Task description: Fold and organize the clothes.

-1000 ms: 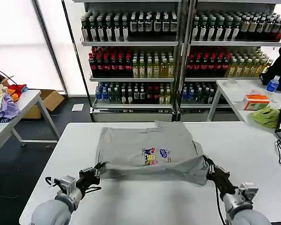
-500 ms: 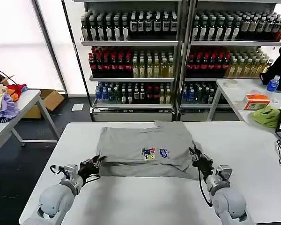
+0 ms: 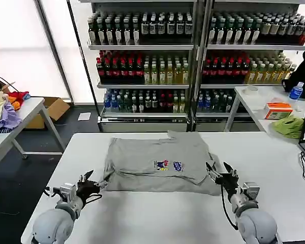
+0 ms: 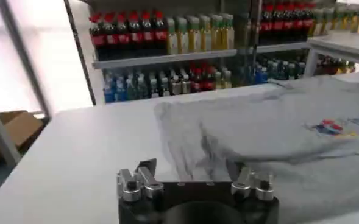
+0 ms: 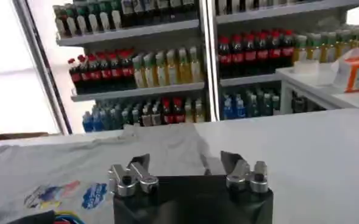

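Two tools, the left tool [image 3: 86,179] and right tool [image 3: 221,172], sit spread and empty beside the lower corners of the grey shirt [image 3: 157,161] lying folded at frame centre on the tabletop [image 3: 274,168], so another fold or setting aside likely follows.

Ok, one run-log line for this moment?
shirt: folded, flat on table | left tool: open, released | right tool: open, released
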{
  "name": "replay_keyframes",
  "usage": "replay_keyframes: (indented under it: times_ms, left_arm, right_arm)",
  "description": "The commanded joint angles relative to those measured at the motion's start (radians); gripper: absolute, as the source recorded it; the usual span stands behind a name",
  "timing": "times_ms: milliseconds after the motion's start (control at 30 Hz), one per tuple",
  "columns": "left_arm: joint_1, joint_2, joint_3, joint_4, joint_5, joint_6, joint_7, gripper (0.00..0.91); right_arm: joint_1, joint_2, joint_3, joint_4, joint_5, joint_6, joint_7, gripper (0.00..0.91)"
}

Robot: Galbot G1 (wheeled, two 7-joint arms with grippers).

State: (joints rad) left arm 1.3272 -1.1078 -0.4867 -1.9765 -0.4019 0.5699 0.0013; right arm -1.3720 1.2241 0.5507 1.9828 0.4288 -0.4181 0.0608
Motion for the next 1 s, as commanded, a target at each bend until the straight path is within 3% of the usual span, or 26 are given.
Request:
replay_keyframes:
  times_ms: [33,100,133,167,267,333,367,467,1000]
  left_arm:
    - [0.083,-0.041,0.022,-0.015,0.006,0.001,-0.034,0.907]
    - [0.059,-0.045,0.029,0.017,0.004,0.000,-0.033,0.907]
    - [0.047,-0.045,0.031,0.026,0.001,-0.001,-0.031,0.907]
    - [0.041,-0.044,0.032,0.036,-0.002,-0.001,-0.029,0.887]
    - [0.022,-0.045,0.036,0.064,-0.015,-0.004,-0.018,0.423]
    - [0.018,-0.047,0.036,0.079,-0.021,-0.007,-0.017,0.302]
    - [0.019,-0.049,0.035,0.081,-0.022,-0.012,-0.015,0.141]
    - [0.020,-0.053,0.035,0.095,-0.038,-0.021,-0.009,0.030]
    - [0.023,-0.060,0.034,0.099,-0.051,-0.095,-0.008,0.010]
  right_arm:
    - [-0.111,0.013,0.006,0.038,-0.069,-0.015,0.039,0.907]
    - [-0.096,0.021,-0.006,0.015,-0.069,-0.023,0.051,0.343]
    - [-0.089,0.023,-0.011,0.003,-0.067,-0.023,0.051,0.000]
    - [-0.085,0.024,-0.015,-0.005,-0.067,-0.023,0.053,0.000]
    - [-0.070,0.029,-0.031,-0.026,-0.044,-0.029,0.059,0.000]
    - [-0.067,0.036,-0.039,-0.030,-0.048,-0.031,0.058,0.000]
    - [-0.067,0.038,-0.040,-0.031,-0.047,-0.033,0.057,0.000]
    - [-0.068,0.045,-0.046,-0.036,-0.050,-0.032,0.056,0.000]
    - [-0.078,0.038,-0.041,-0.040,-0.052,0.003,0.007,0.000]
